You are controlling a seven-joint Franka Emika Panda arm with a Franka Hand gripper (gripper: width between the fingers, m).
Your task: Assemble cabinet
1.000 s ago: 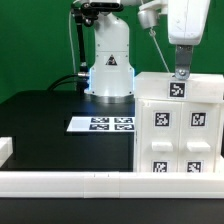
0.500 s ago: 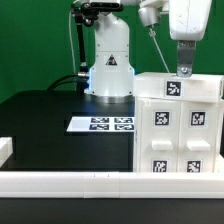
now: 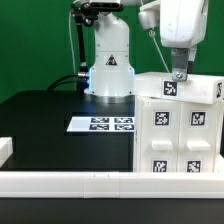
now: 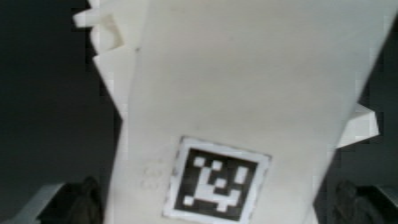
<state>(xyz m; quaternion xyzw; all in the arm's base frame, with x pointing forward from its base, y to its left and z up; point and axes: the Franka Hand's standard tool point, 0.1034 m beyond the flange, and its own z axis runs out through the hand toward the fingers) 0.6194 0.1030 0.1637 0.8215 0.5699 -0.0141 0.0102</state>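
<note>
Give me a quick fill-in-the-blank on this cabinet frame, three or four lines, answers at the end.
1. The marker board lies flat on the ____ table.
2. The gripper hangs directly above the ____, at its top edge.
3. Its jaws are ____, holding nothing.
4. The cabinet's front face shows ____ square tagged panels in the exterior view.

Missing words: black; cabinet; open; four

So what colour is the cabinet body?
White, with black-and-white square tags; the cabinet shows best in the exterior view.
</note>
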